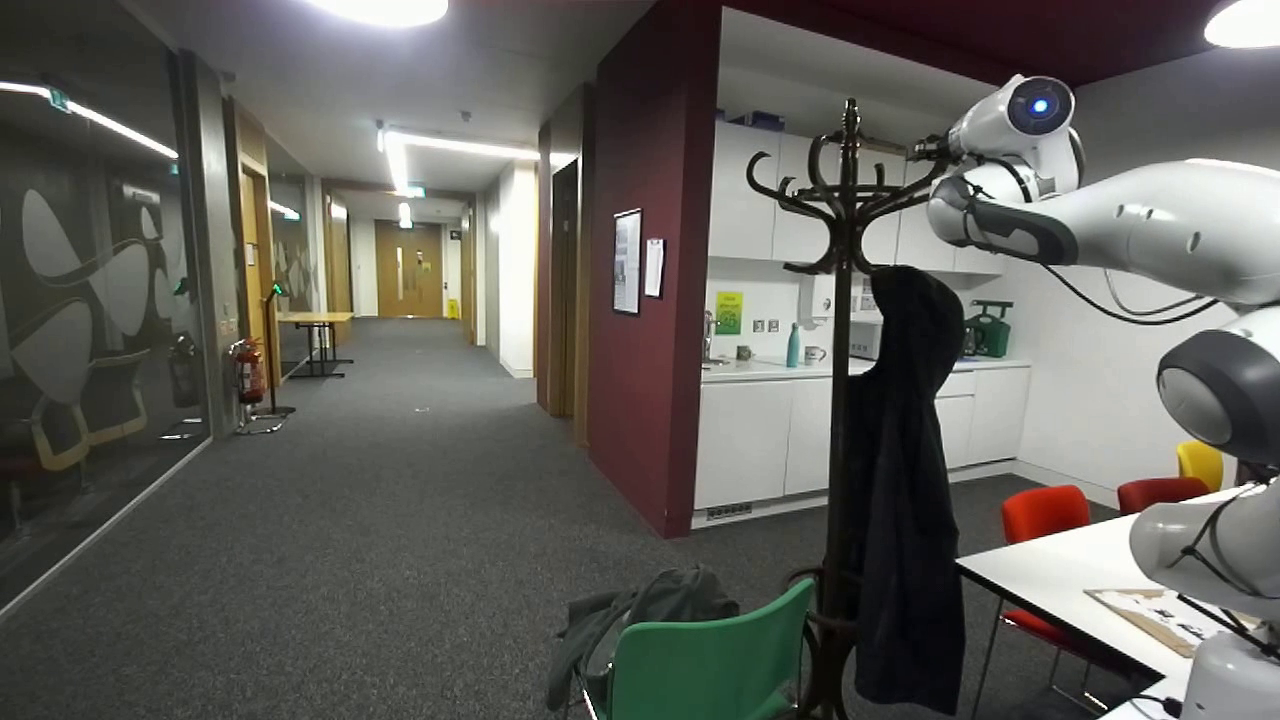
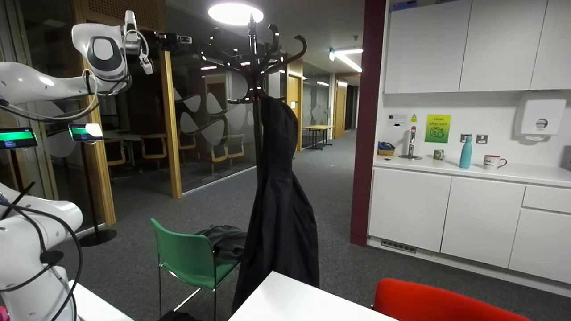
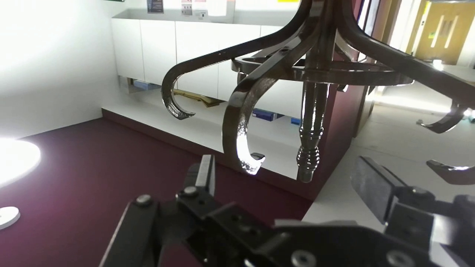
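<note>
Up near the top of the dark coat stand [image 1: 838, 400], the claw [image 3: 289, 181] had its fingers [image 3: 374, 189] spread nice and wide, pointing toward the curved hooks [image 3: 231, 129]. The stand itself was on the grey carpet [image 1: 450, 500], right by a green chair [image 2: 185, 256], with a long black coat [image 2: 283, 191] dangling off it.

- In an exterior view, the camera faced along the carpeted corridor [image 1: 420, 480], with the robot arm [image 1: 1150, 215] at the frame's right edge.
- In an exterior view, the camera looked over a nearby white table [image 2: 299, 298], the arm at the left edge.
- Both exterior views shared the bentwood-style coat stand [image 1: 841, 340] and the kitchenette counter [image 2: 441, 166].
- The wrist view, upside down, looked past the gripper [image 3: 289, 180] at the stand's hooks [image 3: 231, 122], close up.
</note>
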Available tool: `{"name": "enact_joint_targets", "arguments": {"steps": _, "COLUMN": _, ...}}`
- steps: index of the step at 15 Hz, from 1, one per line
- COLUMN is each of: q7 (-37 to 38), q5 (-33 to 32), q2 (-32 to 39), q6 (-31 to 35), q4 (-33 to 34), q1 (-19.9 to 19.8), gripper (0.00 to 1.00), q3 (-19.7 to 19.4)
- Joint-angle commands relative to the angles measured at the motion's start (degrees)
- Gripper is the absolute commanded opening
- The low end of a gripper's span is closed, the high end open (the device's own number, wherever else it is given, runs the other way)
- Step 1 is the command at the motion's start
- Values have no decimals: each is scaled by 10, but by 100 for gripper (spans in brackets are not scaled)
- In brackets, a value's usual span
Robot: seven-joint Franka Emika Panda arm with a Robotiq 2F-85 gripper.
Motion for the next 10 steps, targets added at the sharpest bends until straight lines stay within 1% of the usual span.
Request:
{"name": "enact_joint_targets", "arguments": {"steps": 1, "q7": 5, "q5": -24, "q2": -9, "q6": -1, "q4": -21, "q1": 29, "gripper": 100, "q3": -27}}
{"name": "enact_joint_targets", "arguments": {"steps": 10, "q7": -5, "q5": -44, "q2": 16, "q6": 12, "q4": -44, "q1": 55, "gripper": 100, "q3": -71}}
